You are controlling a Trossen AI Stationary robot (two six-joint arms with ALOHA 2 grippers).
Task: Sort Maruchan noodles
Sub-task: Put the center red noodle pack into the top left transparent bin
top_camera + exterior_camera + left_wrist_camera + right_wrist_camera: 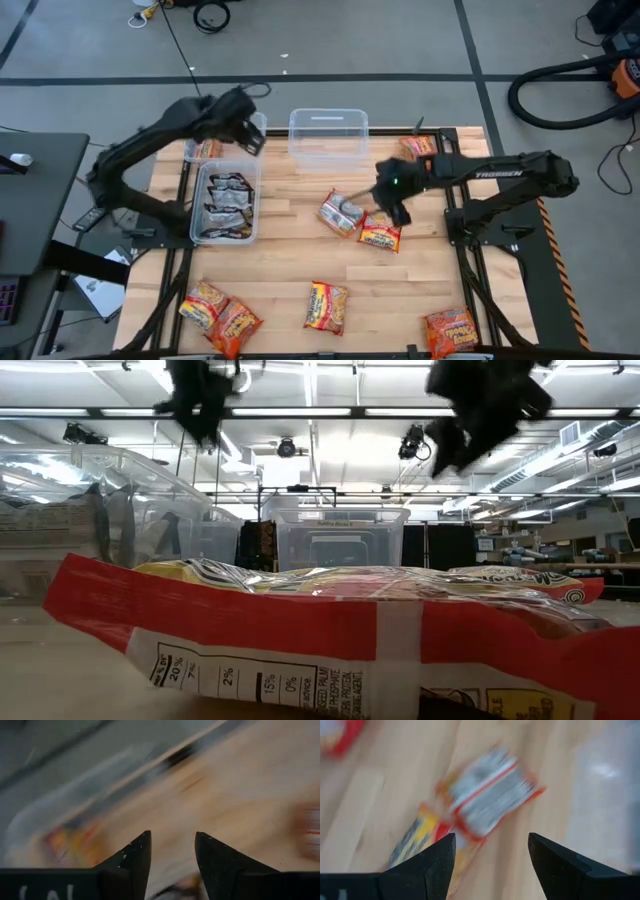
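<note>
Noodle packets (pixel 341 213) are lying scattered across the desk (pixel 290 255). Right claw (pixel 388 207) is hovering wide open over one, gripping nothing. Left claw (pixel 243 128) is hanging part-open and empty above the bins (pixel 226 202).

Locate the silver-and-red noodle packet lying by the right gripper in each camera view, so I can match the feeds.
High view: silver-and-red packet at table centre, just left of the right gripper.
Low view: cannot tell it from the packets crowding the foreground.
Left wrist view: not identifiable.
Right wrist view: silver-and-red packet ahead of the open fingers.
Shared landmark: the yellow-and-red packet touching it.
</note>
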